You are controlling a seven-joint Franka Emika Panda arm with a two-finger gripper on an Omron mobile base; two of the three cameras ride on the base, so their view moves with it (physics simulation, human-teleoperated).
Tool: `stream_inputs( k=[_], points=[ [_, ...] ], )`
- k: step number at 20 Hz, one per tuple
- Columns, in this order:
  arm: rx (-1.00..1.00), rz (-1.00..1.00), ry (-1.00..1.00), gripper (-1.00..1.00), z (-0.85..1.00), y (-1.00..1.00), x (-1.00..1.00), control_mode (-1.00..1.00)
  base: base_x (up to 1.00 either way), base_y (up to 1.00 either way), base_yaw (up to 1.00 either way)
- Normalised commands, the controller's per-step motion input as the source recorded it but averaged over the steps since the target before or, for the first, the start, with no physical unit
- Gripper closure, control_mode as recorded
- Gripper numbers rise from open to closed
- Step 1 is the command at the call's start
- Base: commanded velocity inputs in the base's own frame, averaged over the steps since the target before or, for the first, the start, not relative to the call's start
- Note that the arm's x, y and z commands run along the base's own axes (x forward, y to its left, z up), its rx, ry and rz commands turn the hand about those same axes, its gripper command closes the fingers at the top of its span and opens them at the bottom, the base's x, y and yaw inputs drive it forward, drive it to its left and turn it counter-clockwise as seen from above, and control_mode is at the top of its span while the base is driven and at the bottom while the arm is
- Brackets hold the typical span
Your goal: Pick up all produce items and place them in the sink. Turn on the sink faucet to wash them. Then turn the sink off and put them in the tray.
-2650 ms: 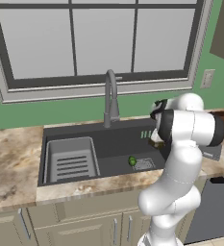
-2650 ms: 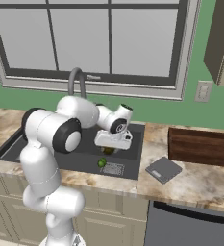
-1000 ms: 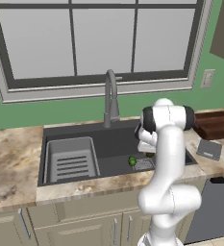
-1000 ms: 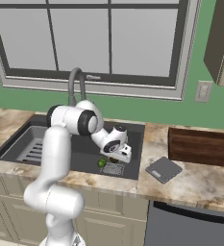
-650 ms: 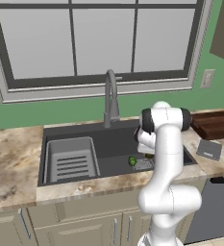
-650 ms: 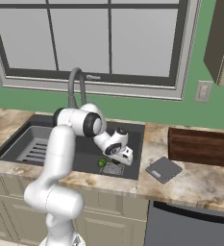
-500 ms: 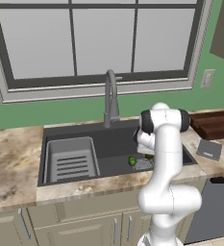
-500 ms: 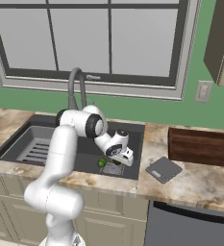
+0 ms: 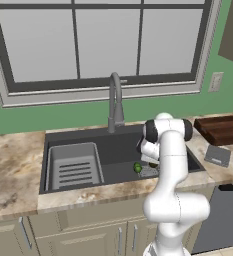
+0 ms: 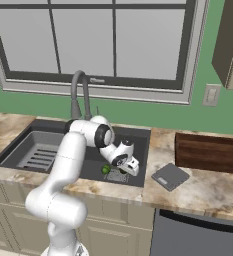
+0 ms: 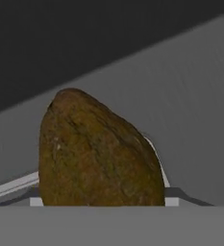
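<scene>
produce items [image 9: 137, 167] in sink [image 9: 88, 141], tray [image 10: 208, 152] right

The bright green produce item [image 9: 137, 167] lies on the dark sink [image 9: 88, 137] floor, with the rough brown one [image 11: 96, 153] at its 3 o'clock.

Base views flank sink [image 9: 118, 155]; hand view close.

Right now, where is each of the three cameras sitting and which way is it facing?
Left base view: behind the arm's left, facing the sink and faucet; the white arm rises lower right.
Right base view: behind its right, same sink, tray on the right; arm lower left.
Hand view: on the hand, close on the brown produce item.
Both base views share the green produce item.
</scene>
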Motion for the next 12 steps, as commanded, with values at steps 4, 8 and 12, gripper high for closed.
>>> stream_inputs(
  k=[4,8,12],
  points=[
    [-0.03,-0.08,0.00,-1.00,-0.25,0.00,0.07,-1.00,0.00,0.00,0.00],
    [-0.03,-0.07,0.00,-1.00,-0.04,-0.02,-0.06,-1.00,0.00,0.00,0.00],
    [-0.01,-0.02,0.00,-1.00,0.27,-0.15,-0.34,-1.00,0.00,0.00,0.00]
  ],
)
